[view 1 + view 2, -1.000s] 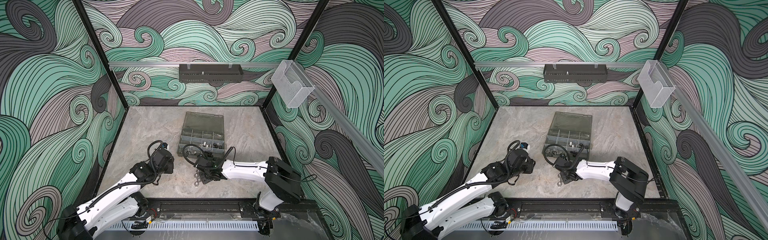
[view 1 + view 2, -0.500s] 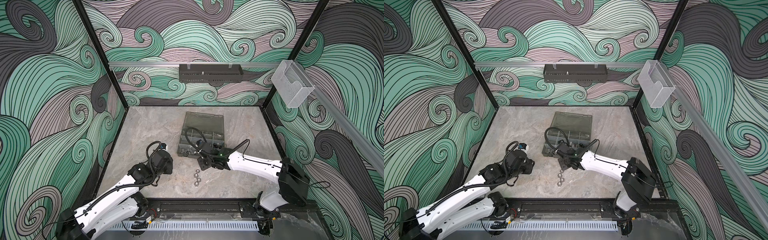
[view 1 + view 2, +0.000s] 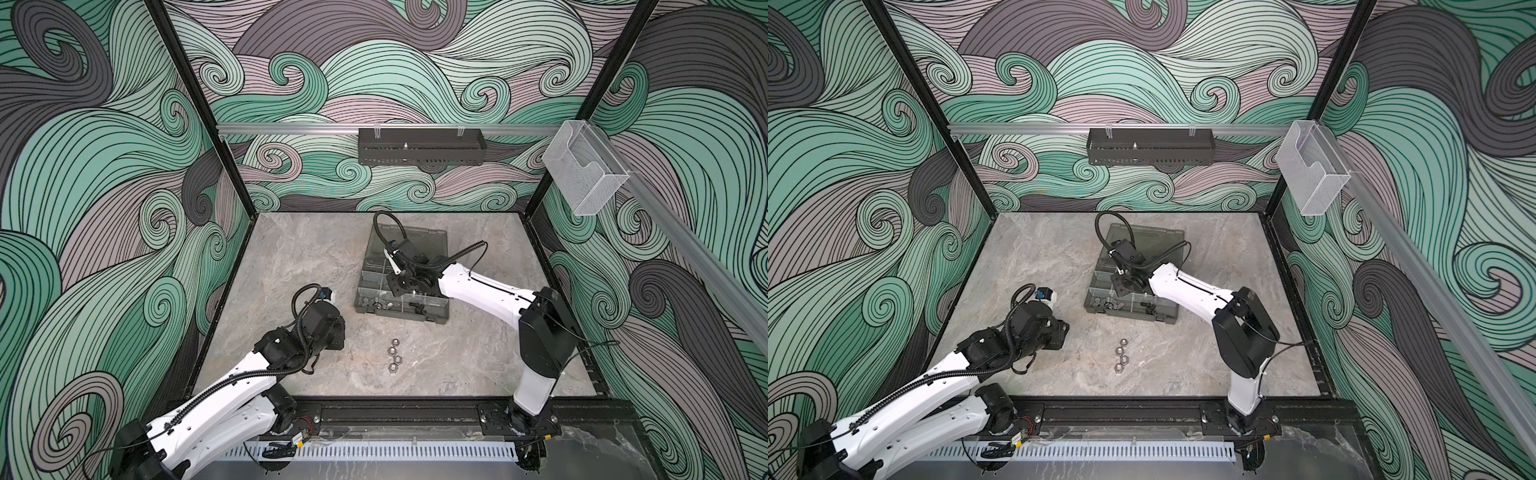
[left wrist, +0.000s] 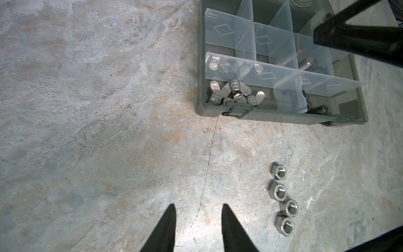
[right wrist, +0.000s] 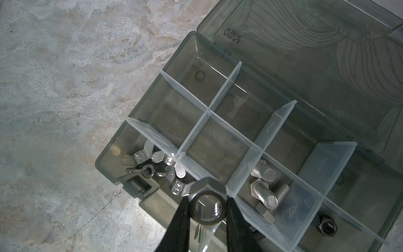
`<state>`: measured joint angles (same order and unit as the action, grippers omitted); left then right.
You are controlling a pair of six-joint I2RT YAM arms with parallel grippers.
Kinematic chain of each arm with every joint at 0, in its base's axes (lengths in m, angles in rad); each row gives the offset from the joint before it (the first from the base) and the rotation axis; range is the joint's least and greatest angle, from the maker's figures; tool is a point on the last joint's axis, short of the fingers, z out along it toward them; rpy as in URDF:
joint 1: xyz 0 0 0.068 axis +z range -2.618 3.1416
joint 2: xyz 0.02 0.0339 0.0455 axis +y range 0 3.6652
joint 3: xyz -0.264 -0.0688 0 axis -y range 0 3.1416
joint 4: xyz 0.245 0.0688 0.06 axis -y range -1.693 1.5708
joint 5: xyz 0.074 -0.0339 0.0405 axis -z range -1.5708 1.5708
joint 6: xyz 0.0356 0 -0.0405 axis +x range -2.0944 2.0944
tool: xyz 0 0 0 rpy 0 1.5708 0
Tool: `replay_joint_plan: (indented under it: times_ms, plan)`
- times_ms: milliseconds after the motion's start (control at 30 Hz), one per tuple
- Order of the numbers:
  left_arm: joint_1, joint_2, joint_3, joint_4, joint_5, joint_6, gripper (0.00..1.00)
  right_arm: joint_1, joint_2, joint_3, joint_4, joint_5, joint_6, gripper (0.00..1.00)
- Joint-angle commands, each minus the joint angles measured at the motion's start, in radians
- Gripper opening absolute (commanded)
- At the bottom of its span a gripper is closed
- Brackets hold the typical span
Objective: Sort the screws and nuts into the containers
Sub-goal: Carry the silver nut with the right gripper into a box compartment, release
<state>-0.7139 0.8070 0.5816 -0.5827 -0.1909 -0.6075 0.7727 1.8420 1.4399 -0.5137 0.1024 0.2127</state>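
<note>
My right gripper (image 5: 207, 197) is shut on a silver hex nut (image 5: 207, 185) and hangs over the front-left part of the smoky grey organizer case (image 5: 109, 161), above the divider between two containers. Several silver nuts (image 3: 394, 354) lie in a short row on the table in front of the case (image 3: 399, 311), also seen in the left wrist view as nuts (image 4: 282, 196). My left gripper (image 4: 198, 206) is open above bare table, just left of that row. Silver screws (image 5: 263, 194) lie in one compartment.
Wing nuts (image 5: 152, 165) fill the case's front-left corner compartment, and a black nut (image 5: 327, 227) sits in another. The case lid (image 5: 316, 54) lies open behind. A black perforated tray (image 3: 419, 151) and a clear holder (image 3: 582, 174) hang on the walls.
My right gripper lifted from the row of nuts on the table and moved back over the case, carrying one nut. The left arm has barely moved.
</note>
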Motion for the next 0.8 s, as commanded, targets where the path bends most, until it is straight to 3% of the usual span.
replay_joint_plan:
  times_ms: [0, 267, 433, 767]
  plan:
    - [0.007, -0.015, -0.010, -0.001, 0.020, -0.019, 0.38, -0.020, 0.031, 0.040, -0.015, -0.025, -0.030, 0.26]
    - [0.007, -0.015, -0.018, 0.003, 0.035, -0.039, 0.39, -0.047, 0.089, 0.068, -0.016, -0.054, -0.026, 0.27]
    - [0.007, -0.018, -0.022, 0.004, 0.047, -0.043, 0.38, -0.049, 0.093, 0.071, -0.017, -0.057, -0.015, 0.39]
    - [0.007, -0.016, -0.028, 0.017, 0.051, -0.043, 0.39, -0.052, 0.040, 0.045, -0.021, -0.061, -0.006, 0.41]
